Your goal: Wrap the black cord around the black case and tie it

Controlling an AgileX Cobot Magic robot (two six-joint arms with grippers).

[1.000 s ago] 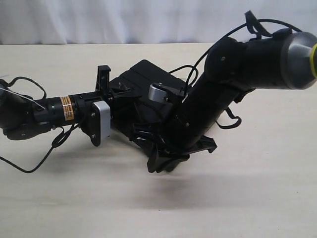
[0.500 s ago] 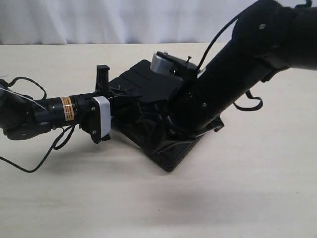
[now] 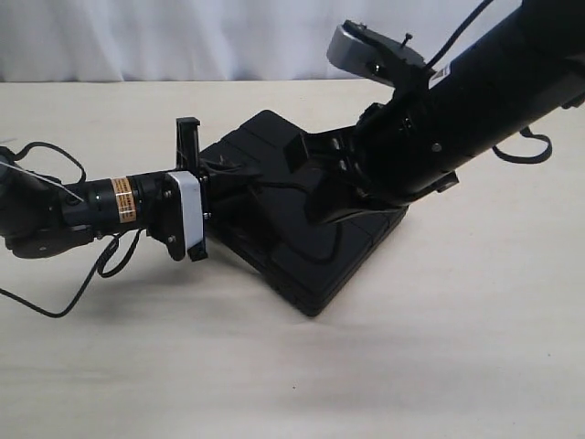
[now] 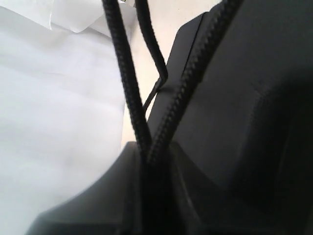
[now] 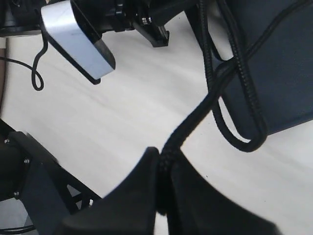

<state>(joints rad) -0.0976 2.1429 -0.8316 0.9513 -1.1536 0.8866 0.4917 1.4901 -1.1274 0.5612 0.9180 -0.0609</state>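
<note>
two black cord (image 4: 126,73) strands pinched in left end effector (image 4: 146,159), right end effector (image 5: 164,164) clamped on it beside black case (image 3: 311,265)

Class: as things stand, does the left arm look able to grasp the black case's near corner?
Probably not yet: the left claw is shut on the black cord, though bare table leads to the black case.

Looks like a robotics lab bench, not a home or a shop. Wide pale beige wooden tabletop (image 3: 457,366) backed by a plain white pleated curtain (image 3: 183,37), hung like a recording backdrop. Black jointed left robot arm (image 3: 91,206) and bulkier black right robot arm (image 3: 494,101) reaching over it. Silver-grey camera box (image 3: 187,224) and yellow warning label (image 3: 122,199) on the left one. Loose thin black cables (image 3: 55,302) trailing across the table. Black bolted metal frame (image 5: 29,186) past the table edge.
</note>
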